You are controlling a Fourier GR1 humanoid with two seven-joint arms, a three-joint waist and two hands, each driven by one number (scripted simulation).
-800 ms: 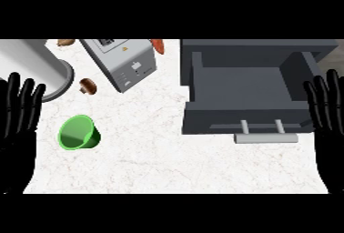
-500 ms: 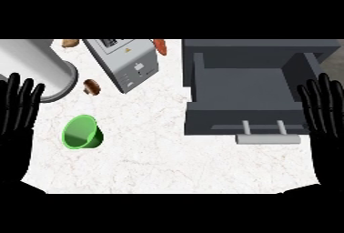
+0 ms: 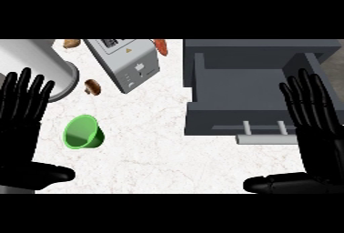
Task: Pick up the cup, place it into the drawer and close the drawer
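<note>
Lying beside the cup (image 3: 83, 132): mushroom (image 3: 93, 87), toaster (image 3: 123, 59), canister (image 3: 40, 68)

White marbled counter (image 3: 174, 154), grey toaster (image 3: 124, 61), steel canister (image 3: 37, 63) at left

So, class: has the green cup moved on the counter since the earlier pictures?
No. The green cup lies in the same spot, below-left of the toaster.

You've got a toaster (image 3: 125, 63) lying askew on the marble counter (image 3: 161, 150), a steel pot (image 3: 37, 68) left of it, a mushroom (image 3: 93, 87) between them (two brownish-orange items by the back edge, can't identify).
</note>
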